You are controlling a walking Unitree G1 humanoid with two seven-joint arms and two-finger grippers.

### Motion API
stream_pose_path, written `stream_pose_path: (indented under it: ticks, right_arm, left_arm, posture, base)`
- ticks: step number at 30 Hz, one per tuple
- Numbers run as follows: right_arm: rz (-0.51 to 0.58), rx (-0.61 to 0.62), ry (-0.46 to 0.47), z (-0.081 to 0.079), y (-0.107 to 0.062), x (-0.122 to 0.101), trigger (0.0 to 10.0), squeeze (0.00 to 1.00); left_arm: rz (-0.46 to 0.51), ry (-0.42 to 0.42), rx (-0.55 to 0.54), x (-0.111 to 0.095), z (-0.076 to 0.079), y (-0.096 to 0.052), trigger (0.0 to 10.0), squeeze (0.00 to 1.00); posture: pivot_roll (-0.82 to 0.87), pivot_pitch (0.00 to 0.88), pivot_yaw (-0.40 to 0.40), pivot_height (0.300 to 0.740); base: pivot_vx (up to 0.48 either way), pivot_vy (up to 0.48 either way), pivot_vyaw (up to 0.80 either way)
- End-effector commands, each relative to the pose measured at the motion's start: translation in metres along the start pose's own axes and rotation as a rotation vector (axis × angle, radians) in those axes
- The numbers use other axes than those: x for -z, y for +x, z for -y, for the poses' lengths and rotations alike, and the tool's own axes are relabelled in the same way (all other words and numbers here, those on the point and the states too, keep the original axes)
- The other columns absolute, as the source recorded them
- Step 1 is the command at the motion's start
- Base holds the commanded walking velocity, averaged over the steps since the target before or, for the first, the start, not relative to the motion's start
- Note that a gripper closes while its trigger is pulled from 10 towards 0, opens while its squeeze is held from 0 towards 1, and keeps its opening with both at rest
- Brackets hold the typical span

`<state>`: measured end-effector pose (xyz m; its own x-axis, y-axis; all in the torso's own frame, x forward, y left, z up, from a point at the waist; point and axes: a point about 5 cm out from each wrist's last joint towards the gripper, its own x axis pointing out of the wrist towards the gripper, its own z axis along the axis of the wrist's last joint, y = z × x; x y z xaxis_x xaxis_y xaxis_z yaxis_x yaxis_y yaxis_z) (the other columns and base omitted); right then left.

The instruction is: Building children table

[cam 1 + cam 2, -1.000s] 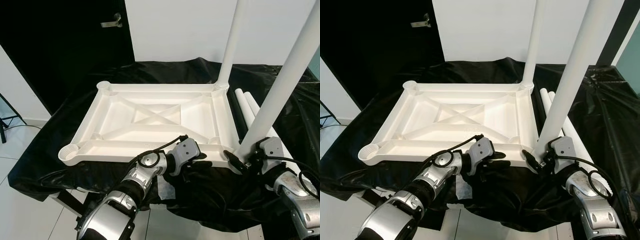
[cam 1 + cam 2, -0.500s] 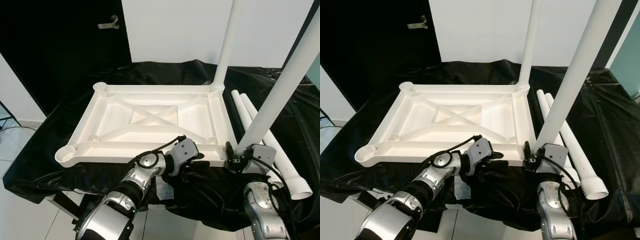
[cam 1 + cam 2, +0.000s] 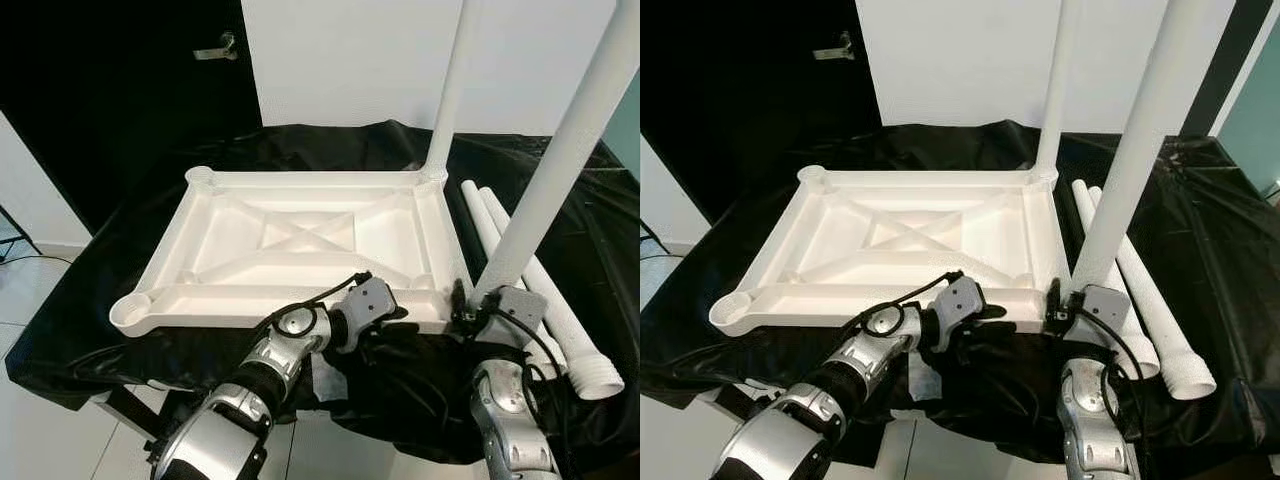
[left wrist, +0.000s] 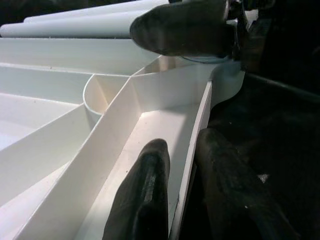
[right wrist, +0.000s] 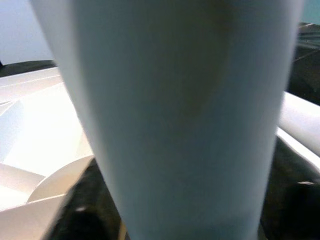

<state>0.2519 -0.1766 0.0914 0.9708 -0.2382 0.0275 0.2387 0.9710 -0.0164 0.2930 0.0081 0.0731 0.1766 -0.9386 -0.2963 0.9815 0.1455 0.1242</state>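
On the black-draped bench (image 3: pixel 90 330) the white tabletop (image 3: pixel 300 255) lay upside down, ribs and corner sockets facing up, presumably so the legs could be set in from above. One leg (image 3: pixel 452 90) stood upright in the far right socket, apparently already seated. At the near right corner the right gripper (image 3: pixel 470 318) had its jaws closed around the base of a second leg (image 3: pixel 560 150), which rose nearly vertical with a slight lean away from the tabletop; the grip sat low on the tube, probably to steer its foot into the near right socket, though whether the foot had entered could not be told, since the gripper hid the joint. The left gripper (image 4: pixel 175 175) held the near edge of the tabletop, close to that same corner: in its wrist view one black finger (image 4: pixel 145 195) lay inside the rim channel and the other outside, the thin wall pinched between them, most likely to keep the light plastic piece from sliding or tipping while the leg was pressed or twisted. Two spare legs (image 3: pixel 540 290) lay side by side on the cloth just beside the tabletop's right edge, within easy reach. The left sockets (image 3: pixel 135 303) stood empty, so I judged the build about half done.
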Motion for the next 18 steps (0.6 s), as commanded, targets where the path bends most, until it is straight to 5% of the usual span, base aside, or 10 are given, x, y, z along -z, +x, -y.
stream_pose_path:
  ticks: [1, 2, 3, 4, 5, 18]
  right_arm:
    - [-0.076, -0.031, 0.009, -0.001, -0.001, 0.013, 10.0, 1.00]
    - [-0.076, -0.031, 0.009, -0.001, -0.001, 0.013, 10.0, 1.00]
    - [-0.066, -0.081, 0.012, -0.003, 0.001, 0.010, 10.0, 0.45]
    - [-0.057, -0.115, 0.013, -0.004, 0.002, 0.009, 10.0, 0.45]
    - [-0.042, -0.162, 0.012, -0.004, 0.002, 0.005, 10.0, 0.00]
    - [-0.083, -0.458, -0.116, 0.023, 0.003, 0.001, 10.0, 0.00]
  left_arm:
    - [-0.172, -0.138, 0.115, 0.046, 0.031, -0.004, 10.0, 0.00]
    - [-0.172, -0.138, 0.115, 0.046, 0.031, -0.004, 10.0, 0.00]
    - [-0.172, -0.138, 0.115, 0.046, 0.031, -0.004, 10.0, 0.00]
    - [-0.172, -0.138, 0.115, 0.046, 0.031, -0.004, 10.0, 0.00]
    - [-0.171, -0.137, 0.116, 0.045, 0.031, -0.004, 10.0, 0.00]
    - [-0.175, -0.135, 0.121, 0.045, 0.030, -0.005, 10.0, 0.00]
  posture:
    - [-0.13, 0.000, 0.036, 0.740]
    - [-0.13, 0.000, 0.036, 0.740]
    - [-0.13, 0.000, 0.038, 0.740]
    - [-0.13, 0.000, 0.038, 0.740]
    - [-0.13, 0.000, 0.039, 0.740]
    - [-0.15, 0.000, 0.048, 0.740]
  base:
    - [0.000, 0.000, 0.00]
    - [0.000, 0.000, 0.00]
    - [0.000, 0.000, 0.00]
    - [0.000, 0.000, 0.00]
    - [0.000, 0.000, 0.00]
    - [0.000, 0.000, 0.00]
